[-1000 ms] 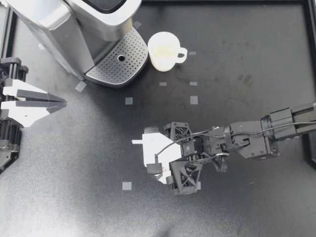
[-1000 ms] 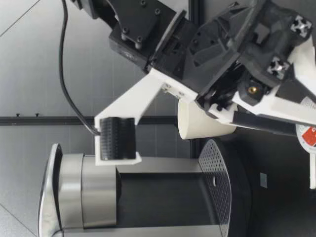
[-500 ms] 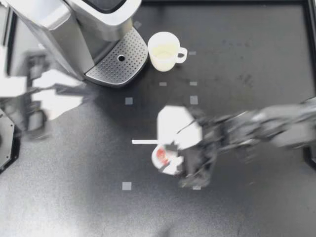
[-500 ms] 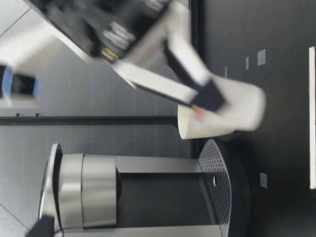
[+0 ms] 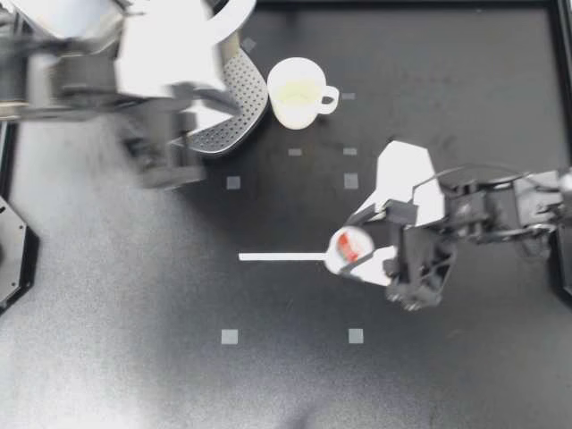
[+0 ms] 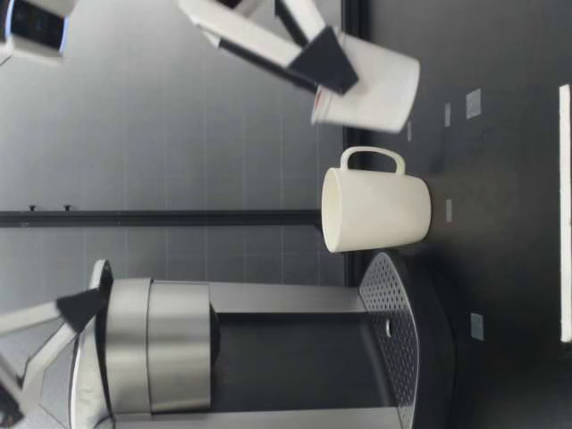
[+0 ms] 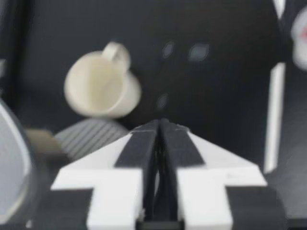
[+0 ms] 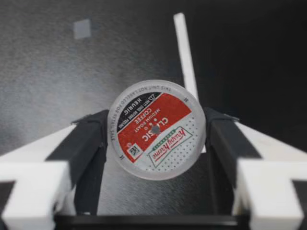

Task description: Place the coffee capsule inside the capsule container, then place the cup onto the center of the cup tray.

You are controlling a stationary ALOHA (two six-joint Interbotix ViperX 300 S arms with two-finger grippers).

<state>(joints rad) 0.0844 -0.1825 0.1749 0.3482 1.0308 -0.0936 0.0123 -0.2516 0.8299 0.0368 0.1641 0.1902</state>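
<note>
Left hand [image 5: 219,98] raised, fingers pressed together, right hand [image 5: 354,247] raised, fingers clamped on coffee capsule [image 5: 348,242].

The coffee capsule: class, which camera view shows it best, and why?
The right wrist view: the coffee capsule faces that camera lid-first, clamped between the fingers of my right tool. The top view shows it small; the low view shows its side, above the table; the left wrist view, only an edge blur.
</note>
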